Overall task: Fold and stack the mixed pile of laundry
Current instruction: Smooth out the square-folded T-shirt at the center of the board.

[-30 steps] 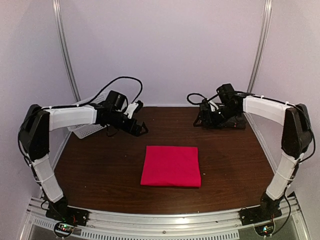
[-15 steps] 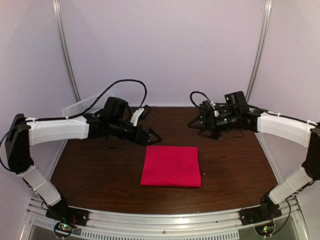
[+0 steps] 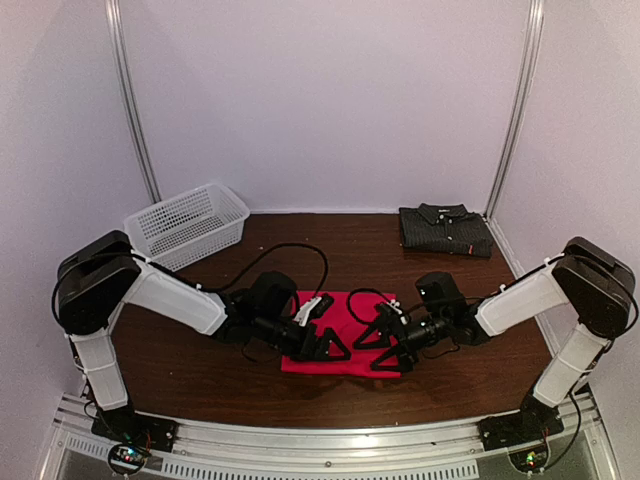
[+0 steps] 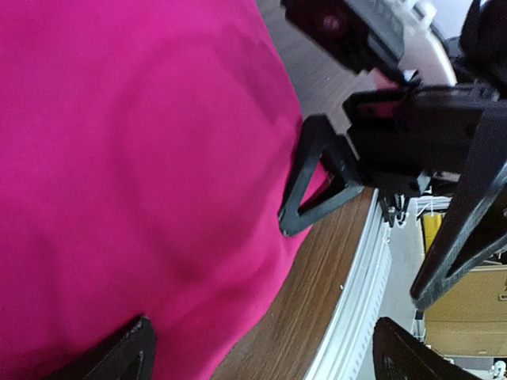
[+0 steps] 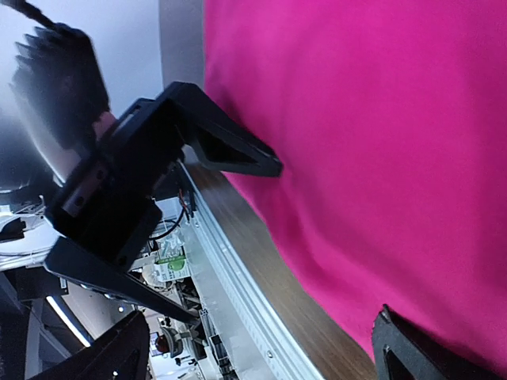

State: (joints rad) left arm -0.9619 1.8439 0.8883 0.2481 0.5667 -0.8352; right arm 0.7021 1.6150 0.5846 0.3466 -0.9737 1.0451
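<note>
The left gripper (image 3: pixel 330 345) and right gripper (image 3: pixel 380 340), both spread wide and empty, face each other low over the folded red T-shirt (image 3: pixel 345 312) near the worktop's (image 3: pixel 200 362) near edge. Bare wood surrounds it. The folded shirt (image 3: pixel 445 228) lies far right, the basket (image 3: pixel 185 222) far left, by pale walls (image 3: pixel 330 100).

The left arm (image 3: pixel 175 297) and the right arm (image 3: pixel 515 300) lie low across the front of the worktop (image 3: pixel 330 240), reaching in from either side. Their jaws are spread wide and face each other over the near edge of the red T-shirt (image 3: pixel 345 310), leaving only a narrow gap between them. A cable (image 3: pixel 300 252) loops up just behind the left arm. Further back the wood is bare between the white basket (image 3: pixel 188 222) at the far left and the folded dark shirt (image 3: pixel 446 229) at the far right
</note>
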